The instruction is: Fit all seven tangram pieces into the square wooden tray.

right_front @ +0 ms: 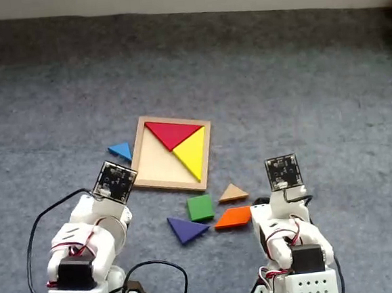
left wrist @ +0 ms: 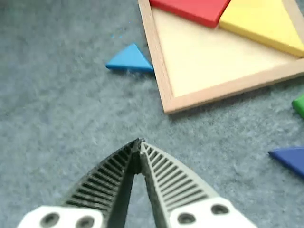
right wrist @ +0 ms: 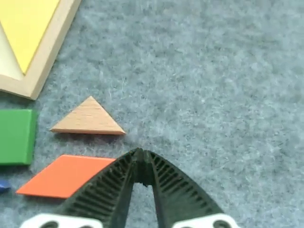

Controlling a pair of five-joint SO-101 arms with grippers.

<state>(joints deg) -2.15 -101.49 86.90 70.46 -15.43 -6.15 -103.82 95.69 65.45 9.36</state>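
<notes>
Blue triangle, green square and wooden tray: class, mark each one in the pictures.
blue triangle [left wrist: 130,61], left wrist view, middle of its top face.
green square [right_front: 200,207], high view, middle of its top face.
wooden tray [right_front: 153,165], high view, bare floor inside the rim.

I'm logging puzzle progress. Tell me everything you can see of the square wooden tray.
The tray is a shallow square of pale wood with a raised rim and a smooth, lighter floor. It lies flat on the grey carpet, turned slightly askew. A red triangle and a yellow triangle sit inside it edge to edge, filling its far and right parts. The rest of the floor is bare. A small blue triangle lies outside by its left rim.
</notes>
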